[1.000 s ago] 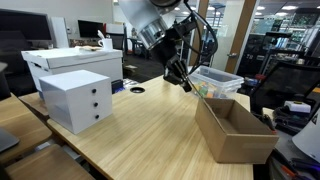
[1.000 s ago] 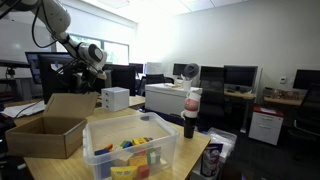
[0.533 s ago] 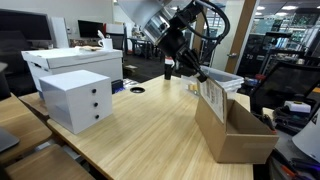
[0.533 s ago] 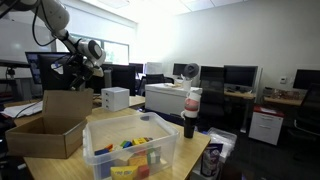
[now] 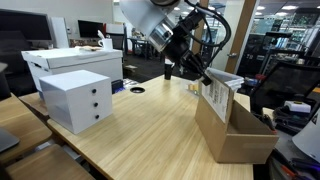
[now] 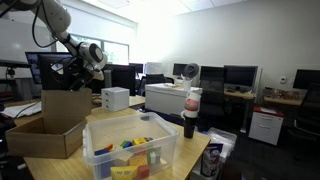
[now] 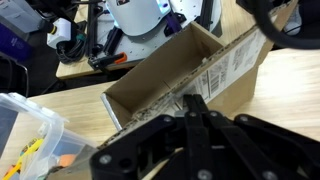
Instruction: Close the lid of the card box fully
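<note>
The brown card box (image 5: pixel 243 146) stands open at the table's edge; it also shows in an exterior view (image 6: pixel 45 143) and in the wrist view (image 7: pixel 150 85). Its lid (image 5: pixel 214 98) stands roughly upright along one long side, with the white label facing out. The lid also shows in an exterior view (image 6: pixel 66 108) and in the wrist view (image 7: pixel 235 62). My gripper (image 5: pixel 206 74) is shut and empty, its fingertips (image 7: pixel 191 100) against the lid's top edge on the outer side. It shows above the lid in an exterior view (image 6: pixel 88 84).
A white drawer unit (image 5: pixel 76 99) and a large white box (image 5: pixel 70 62) stand across the table. A clear plastic bin (image 6: pixel 130 150) with colourful items sits beside the card box (image 5: pixel 216 79). A dark bottle (image 6: pixel 190 115) stands behind the bin.
The lid has swung up from leaning outward at a slant to roughly upright. My gripper has moved with it, up and over toward the box.
</note>
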You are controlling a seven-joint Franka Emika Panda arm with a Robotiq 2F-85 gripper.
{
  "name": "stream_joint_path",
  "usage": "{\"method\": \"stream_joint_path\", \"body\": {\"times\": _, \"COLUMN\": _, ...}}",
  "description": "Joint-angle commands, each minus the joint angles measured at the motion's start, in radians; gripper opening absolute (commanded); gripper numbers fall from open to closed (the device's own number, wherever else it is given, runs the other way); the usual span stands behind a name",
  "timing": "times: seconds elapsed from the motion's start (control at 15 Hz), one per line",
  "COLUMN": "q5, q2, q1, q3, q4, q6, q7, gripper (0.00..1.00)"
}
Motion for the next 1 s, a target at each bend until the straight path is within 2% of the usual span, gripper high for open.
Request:
{"method": "stream_joint_path", "body": {"times": 0.0, "q5": 0.026, "q2": -0.064, "q1": -0.033, "q3": -0.016, "q4": -0.102, "q6": 0.066, "q7": -0.012, "gripper": 0.02}}
{"method": "stream_joint_path", "body": {"times": 0.27, "q5": 0.035, "q2": -0.134, "q1": -0.064, "q3": -0.028, "q4": -0.204, "q6": 0.218, "q7": -0.017, "gripper": 0.02}}
{"method": "stream_joint_path", "body": {"times": 0.6, "q5": 0.114, "q2": -0.251, "q1": -0.074, "q3": -0.006, "q4": -0.342, "q6": 0.411, "q7": -0.015, "gripper": 0.02}}
{"method": "stream_joint_path", "body": {"times": 0.93, "q5": 0.198, "q2": -0.35, "q1": -0.094, "q3": 0.001, "q4": -0.45, "q6": 0.473, "q7": -0.048, "gripper": 0.02}}
